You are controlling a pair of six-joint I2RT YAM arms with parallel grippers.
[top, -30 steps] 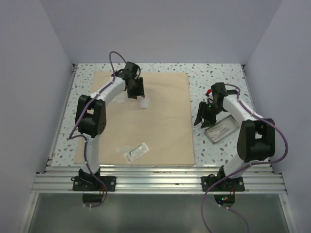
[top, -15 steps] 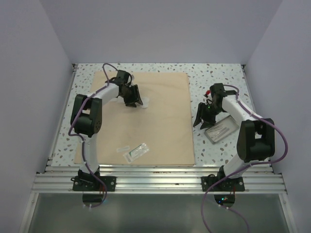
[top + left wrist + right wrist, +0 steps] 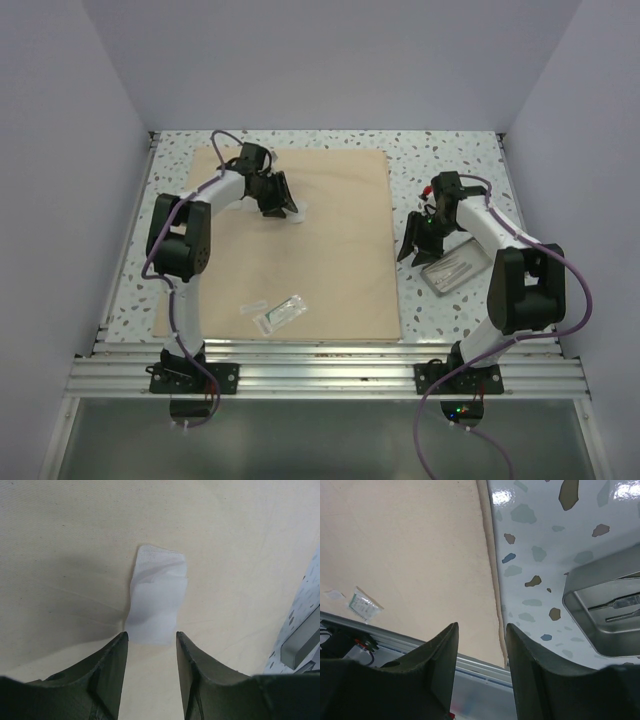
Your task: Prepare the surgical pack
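The surgical pack [image 3: 330, 250] is a big tan cloth lying flat on the speckled table. A small white gauze piece [image 3: 298, 212] rests on its far left part. My left gripper [image 3: 281, 205] is low over the cloth and open. In the left wrist view the gauze [image 3: 157, 597] lies just ahead of the gripper [image 3: 151, 636], its near edge between the tips, not gripped. My right gripper [image 3: 412, 250] hangs open above the cloth's right edge [image 3: 492, 580]. In the right wrist view the gripper [image 3: 481, 626] holds nothing.
A small metal tray [image 3: 455, 268] with instruments sits right of the cloth, close to my right gripper, and shows as the tray [image 3: 600, 630] in the right wrist view. A clear pouch [image 3: 281, 312] and a small clear strip [image 3: 254, 306] lie on the cloth's near part.
My left arm has moved down, bringing its gripper low beside the gauze, and its jaws have narrowed a little. The right arm has barely moved.
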